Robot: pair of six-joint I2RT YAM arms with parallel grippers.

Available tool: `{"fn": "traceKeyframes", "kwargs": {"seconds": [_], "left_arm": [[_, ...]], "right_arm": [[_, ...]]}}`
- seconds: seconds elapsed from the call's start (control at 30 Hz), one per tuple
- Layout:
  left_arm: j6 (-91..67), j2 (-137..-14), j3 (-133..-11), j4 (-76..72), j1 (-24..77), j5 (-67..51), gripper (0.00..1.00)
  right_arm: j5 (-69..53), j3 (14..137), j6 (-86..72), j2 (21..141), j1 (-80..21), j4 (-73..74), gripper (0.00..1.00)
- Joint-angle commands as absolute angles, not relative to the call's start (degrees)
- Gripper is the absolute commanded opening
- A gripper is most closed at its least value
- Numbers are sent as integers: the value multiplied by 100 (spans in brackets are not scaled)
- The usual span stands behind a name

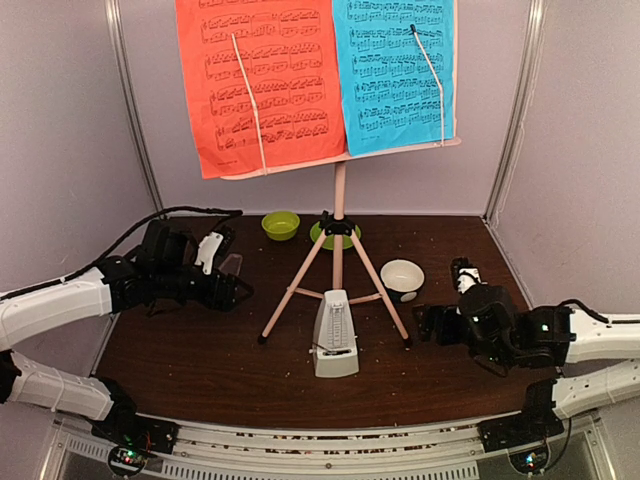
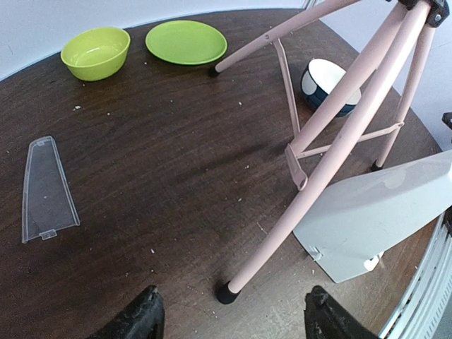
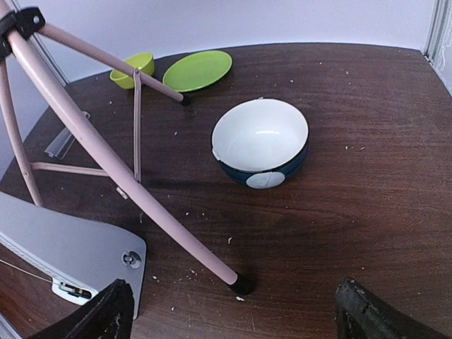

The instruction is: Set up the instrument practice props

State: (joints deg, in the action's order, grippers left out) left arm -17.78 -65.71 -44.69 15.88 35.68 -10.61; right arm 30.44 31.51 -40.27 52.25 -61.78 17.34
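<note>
The pale pink music stand stands upright mid-table on its tripod legs. A red sheet and a blue sheet rest on its desk, each under a thin retainer arm. The white-grey metronome stands between the two front legs. My left gripper is open and empty, low over the table left of the stand; its wrist view shows a front leg and the metronome ahead. My right gripper is open and empty beside the right front leg, with the metronome to its left.
A green bowl and a green plate sit behind the stand. A white bowl with a dark base sits right of the legs. A clear plastic cover lies flat on the table at the left. Walls enclose the back and sides.
</note>
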Motion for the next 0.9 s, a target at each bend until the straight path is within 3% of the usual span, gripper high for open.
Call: {"fn": "traceKeyframes", "kwargs": {"seconds": [0.0, 0.3, 0.67, 0.8, 0.83, 0.87], "left_arm": [[-1943, -6637, -4696, 1117, 3586, -942, 71], [-1516, -6811, -5667, 1661, 3568, -586, 73], [-1716, -6660, -6528, 2140, 3560, -213, 74], [-2090, -6287, -6400, 2311, 3561, 154, 83], [-2201, -6200, -6361, 2409, 3560, 281, 94], [-2301, -6111, -6327, 2507, 3562, 373, 97]], "right_arm": [[3252, 3190, -4099, 4594, -5955, 2239, 100], [2965, 3784, -3333, 3538, -5153, 2914, 100], [1937, 5158, -2377, 3811, -4551, 3253, 100], [1499, 5399, -2364, 3923, -4519, 3271, 100], [1384, 5417, -2369, 3936, -4511, 3262, 100], [1278, 5429, -2377, 3944, -4509, 3253, 100]]}}
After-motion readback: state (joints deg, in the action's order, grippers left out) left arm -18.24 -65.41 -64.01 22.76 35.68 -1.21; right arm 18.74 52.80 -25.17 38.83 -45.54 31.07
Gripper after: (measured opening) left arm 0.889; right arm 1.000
